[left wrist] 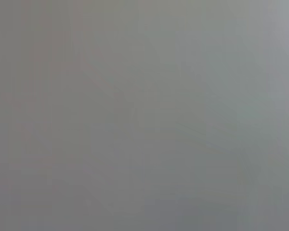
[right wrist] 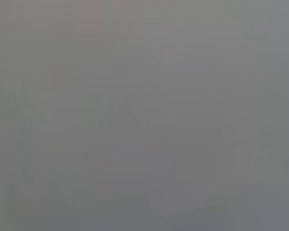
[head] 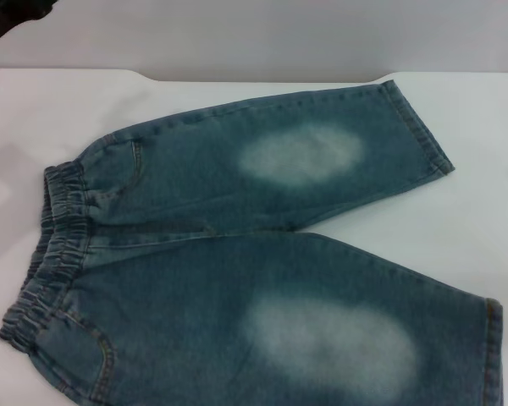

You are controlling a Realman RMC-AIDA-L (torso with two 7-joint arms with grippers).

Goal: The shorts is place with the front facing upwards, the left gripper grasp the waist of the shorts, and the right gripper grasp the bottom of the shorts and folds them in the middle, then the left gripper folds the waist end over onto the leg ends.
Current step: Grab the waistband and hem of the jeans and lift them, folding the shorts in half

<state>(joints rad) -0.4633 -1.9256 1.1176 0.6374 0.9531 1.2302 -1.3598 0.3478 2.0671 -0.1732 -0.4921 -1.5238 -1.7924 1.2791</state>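
Left gripper, right gripper: neither in view, wrist views blank grey; open or closed, cannot tell. Shorts [head: 254, 254]: flat on white table [head: 483, 194], front up, spread for grasping. Elastic waist [head: 46, 254] toward robot's left, leg ends [head: 419, 127] toward right; long axis left-right. Fold not yet begun.
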